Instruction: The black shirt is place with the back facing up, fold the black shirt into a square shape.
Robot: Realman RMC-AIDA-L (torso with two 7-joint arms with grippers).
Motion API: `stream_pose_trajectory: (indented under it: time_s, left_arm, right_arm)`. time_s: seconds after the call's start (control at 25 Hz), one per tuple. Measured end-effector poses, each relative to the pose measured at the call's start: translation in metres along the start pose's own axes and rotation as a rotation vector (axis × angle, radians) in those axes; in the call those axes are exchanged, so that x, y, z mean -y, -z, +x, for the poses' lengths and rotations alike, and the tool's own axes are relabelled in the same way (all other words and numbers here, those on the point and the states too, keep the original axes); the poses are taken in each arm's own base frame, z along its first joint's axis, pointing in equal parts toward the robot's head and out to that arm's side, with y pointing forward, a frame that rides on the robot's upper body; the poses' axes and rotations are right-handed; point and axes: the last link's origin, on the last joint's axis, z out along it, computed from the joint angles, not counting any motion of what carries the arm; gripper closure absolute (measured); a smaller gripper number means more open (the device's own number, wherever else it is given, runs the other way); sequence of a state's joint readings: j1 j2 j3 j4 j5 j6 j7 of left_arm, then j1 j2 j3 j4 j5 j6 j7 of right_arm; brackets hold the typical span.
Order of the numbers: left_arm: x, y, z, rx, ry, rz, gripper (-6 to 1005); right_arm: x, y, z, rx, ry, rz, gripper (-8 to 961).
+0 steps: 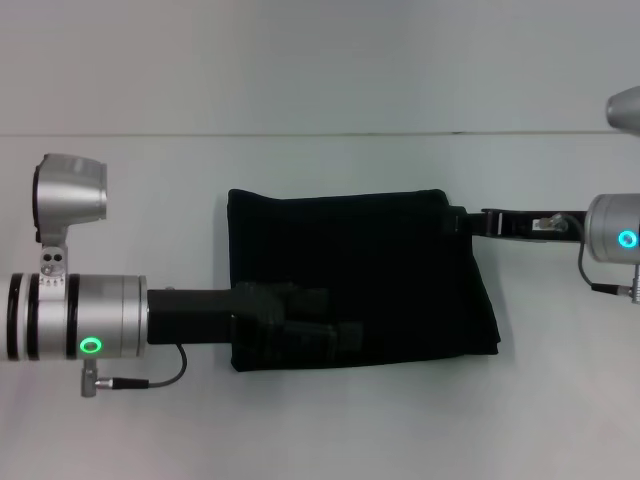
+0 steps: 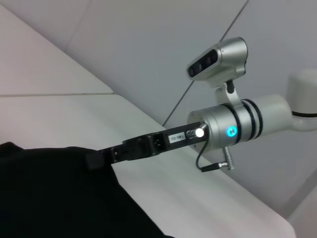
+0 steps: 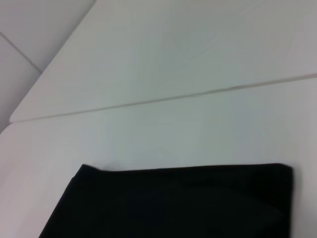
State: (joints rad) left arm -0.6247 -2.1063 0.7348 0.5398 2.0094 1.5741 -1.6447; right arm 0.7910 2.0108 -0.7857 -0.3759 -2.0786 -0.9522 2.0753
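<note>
The shirt [image 1: 350, 270] is plain black, with no print. The desk [image 1: 320, 430] beneath it is plain white. Both arms are silver with black hands, each showing a small lit ring, green on the left arm and blue on the right.

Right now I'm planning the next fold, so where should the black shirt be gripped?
Probably at the far right corner of the black shirt, coming in flat from the right, where the right gripper already sits. There the stacked layers end in a thin edge lying flat on the table. The left gripper reaches over the near left part.

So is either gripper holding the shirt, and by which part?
Cannot be told. The right gripper meets the black shirt's far right corner; the left gripper lies over its near edge.
</note>
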Motion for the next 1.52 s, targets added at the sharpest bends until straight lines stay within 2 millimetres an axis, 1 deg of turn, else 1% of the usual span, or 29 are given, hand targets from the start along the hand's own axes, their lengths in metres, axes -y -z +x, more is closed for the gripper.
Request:
stream_pose_trajectory:
  time_s: [0.16,0.28,0.36,0.52,0.64,0.8,1.2,1.4,1.52]
  left_arm:
    - [0.013,0.003,0.005,-0.03,0.025,0.084,48]
    - [0.031,0.011,0.014,-0.087,0.074,0.207,48]
    - [0.047,0.017,0.022,-0.138,0.137,0.31,49]
    - [0.069,0.019,0.033,-0.182,0.25,0.461,49]
    - [0.083,0.013,0.034,-0.176,0.3,0.565,49]
    - [0.089,0.009,0.035,-0.169,0.309,0.61,49]
    - [0.101,-0.003,0.031,-0.169,0.33,0.719,49]
    - [0.098,-0.014,0.03,-0.151,0.327,0.704,49]
    - [0.096,-0.021,0.031,-0.13,0.31,0.691,49]
  right_arm:
    - [0.01,0.011,-0.007,0.005,-0.046,0.013,611]
    - [0.016,0.022,-0.011,0.001,-0.086,0.005,519]
    - [0.018,0.03,-0.013,0.001,-0.109,-0.013,458]
    - [0.02,0.04,-0.013,-0.003,-0.13,-0.05,464]
    - [0.021,0.041,-0.012,-0.001,-0.137,-0.05,467]
    - [0.017,0.036,-0.011,0.018,-0.106,-0.053,466]
    - [0.001,0.025,-0.024,0.052,-0.033,-0.066,466]
    - [-0.002,0.021,-0.024,0.056,-0.007,-0.066,465]
    - [-0.005,0.012,-0.021,0.079,0.021,-0.044,465]
